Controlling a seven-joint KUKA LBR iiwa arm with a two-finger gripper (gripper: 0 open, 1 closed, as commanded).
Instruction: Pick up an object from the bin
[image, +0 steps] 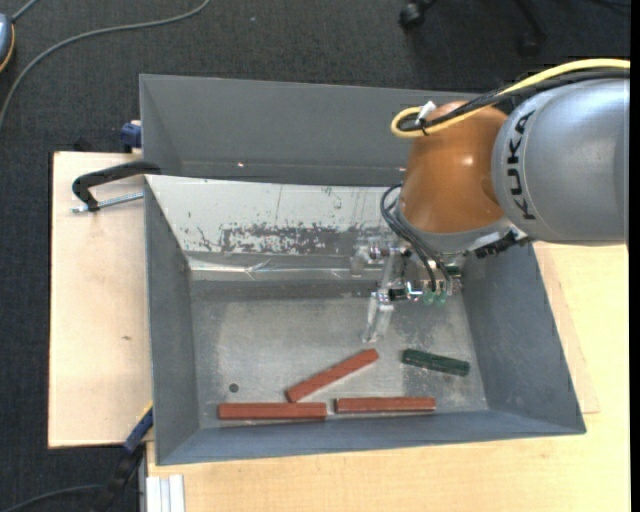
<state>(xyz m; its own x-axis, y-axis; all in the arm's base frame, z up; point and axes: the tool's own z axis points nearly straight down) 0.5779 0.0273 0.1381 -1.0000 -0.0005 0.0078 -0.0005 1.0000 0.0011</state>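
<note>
Closest to the camera, along the near wall of the grey bin, two red-brown bars lie flat, end to end, with a small gap between them: the left bar and the right bar. A little behind the left one there is a small dark spot on the floor; I cannot tell what it is.

Further in, a third red-brown bar lies slanted. Its lower end is near the gap between the first two bars and its upper end points to the middle of the bin. To the right of this upper end, apart from it, lies a short dark green bar, slightly tilted.

My gripper hangs down just behind the upper end of the slanted bar, near it, and whether it touches the bar I cannot say. This slanted bar is the thing nearest to my tool; the green bar is the next. Whether my gripper is open or closed I cannot tell from here.

Behind it, my orange wrist cover with a yellow cable stands before the far wall, and my grey arm comes in from the right.
</note>
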